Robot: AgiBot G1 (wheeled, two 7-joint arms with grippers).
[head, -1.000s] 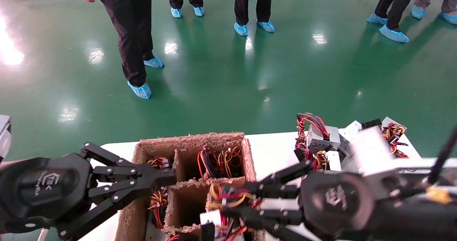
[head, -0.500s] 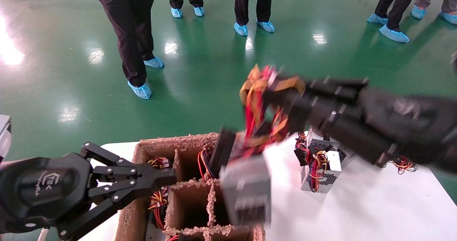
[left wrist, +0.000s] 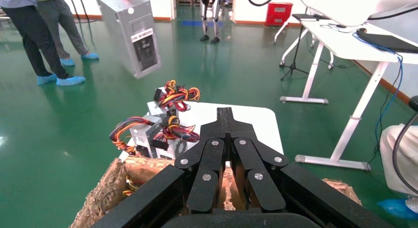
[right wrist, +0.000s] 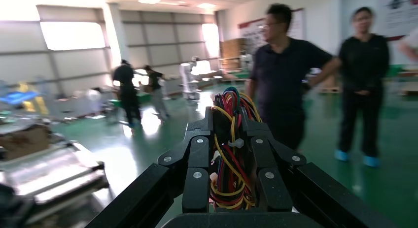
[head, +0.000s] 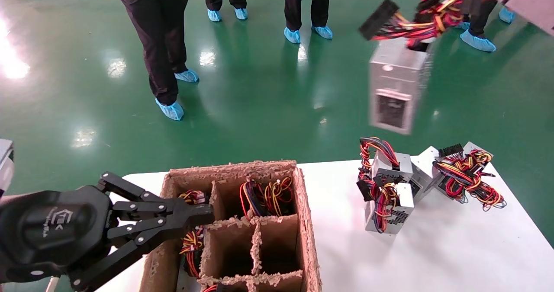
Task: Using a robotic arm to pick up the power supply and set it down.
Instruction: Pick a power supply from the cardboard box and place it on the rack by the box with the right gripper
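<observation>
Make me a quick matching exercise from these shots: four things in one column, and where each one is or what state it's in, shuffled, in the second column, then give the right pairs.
Things:
1. right hand
2. left hand
3. lifted power supply
4. cardboard box

States or places:
A. hanging in the air by its wires, above the table's far edge
B. standing on the white table, split into compartments
C. shut on a bundle of red, yellow and black wires
D. shut on nothing, at the box's left edge

Pairs: 1-C, 2-D, 3-A, 4-B
</observation>
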